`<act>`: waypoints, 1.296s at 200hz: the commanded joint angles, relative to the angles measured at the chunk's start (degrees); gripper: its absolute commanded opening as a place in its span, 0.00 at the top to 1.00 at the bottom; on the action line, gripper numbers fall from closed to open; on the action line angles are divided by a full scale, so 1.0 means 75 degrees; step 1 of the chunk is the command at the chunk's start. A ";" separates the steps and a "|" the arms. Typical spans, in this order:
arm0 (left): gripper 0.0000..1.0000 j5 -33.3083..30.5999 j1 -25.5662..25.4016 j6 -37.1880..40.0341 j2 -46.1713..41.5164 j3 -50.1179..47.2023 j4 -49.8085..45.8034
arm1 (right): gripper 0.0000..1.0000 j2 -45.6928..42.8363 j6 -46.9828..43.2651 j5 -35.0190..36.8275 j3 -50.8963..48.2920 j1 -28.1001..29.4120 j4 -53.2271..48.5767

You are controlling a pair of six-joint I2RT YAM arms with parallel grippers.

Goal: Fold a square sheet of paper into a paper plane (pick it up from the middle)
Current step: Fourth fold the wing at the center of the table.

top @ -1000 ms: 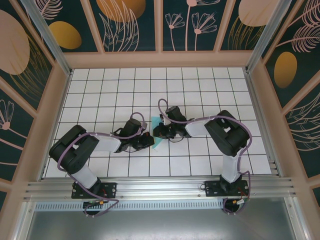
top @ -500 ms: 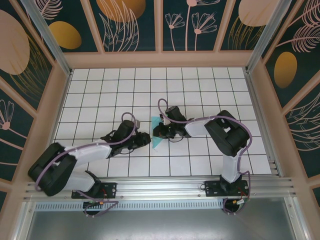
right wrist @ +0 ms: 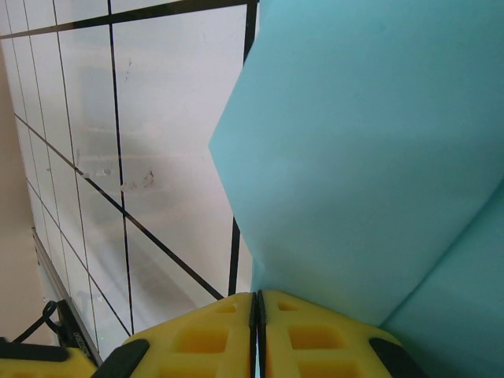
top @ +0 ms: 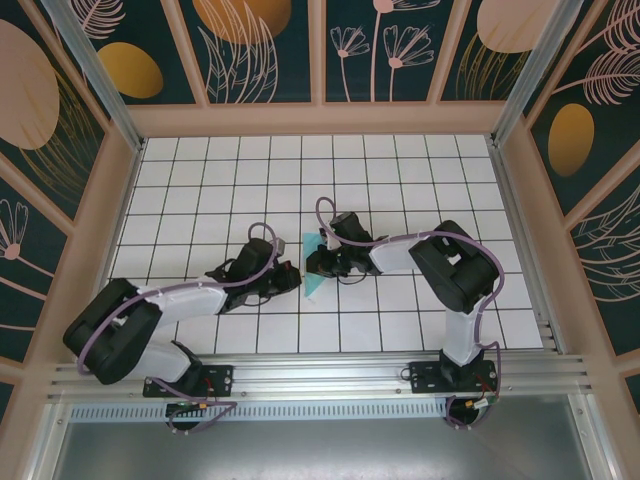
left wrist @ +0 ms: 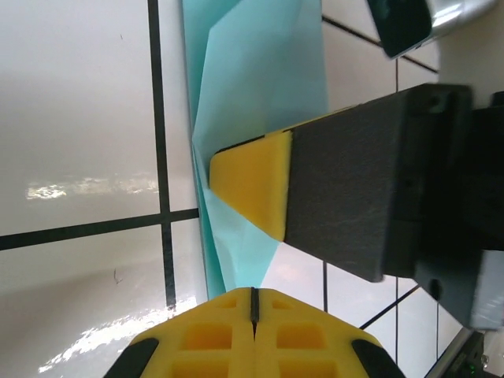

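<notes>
White gridded table [top: 200, 170], one folded square sheet of paper [top: 314, 286] at its middle. Overhead, my two arms meet there. Up close, my left gripper [left wrist: 253, 293] is closed and empty beside the sheet; my right gripper [right wrist: 258, 298] presses it down.

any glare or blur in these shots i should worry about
Left wrist view: bright glare streaks on the white table, and the left gripper at the bottom edge is soft, though the turquoise paper reads clearly. Right wrist view: the paper is so close that it looks flat and soft, with faint reflections on the table. Top external view: even light, sharp, no strong glare.
</notes>
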 commanded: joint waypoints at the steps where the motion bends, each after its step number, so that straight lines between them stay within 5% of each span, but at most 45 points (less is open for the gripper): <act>1: 1.00 0.0634 0.0015 0.0150 0.0393 0.0210 0.0821 | 0.86 0.0339 -0.0018 0.0665 0.0025 0.0025 -0.0507; 190: 0.96 0.2018 0.0006 0.0206 0.2078 -0.0394 0.1790 | 0.86 0.0422 -0.0096 0.0935 0.0084 0.0045 -0.0813; 227: 0.96 0.2393 0.0009 0.0492 0.2508 -0.0316 0.1472 | 0.86 0.0439 -0.0079 0.1004 0.0080 0.0042 -0.0852; 259: 0.97 0.2152 -0.0002 0.1258 0.2434 -0.0051 -0.0008 | 0.86 0.0446 -0.0040 0.1072 0.0082 0.0046 -0.0871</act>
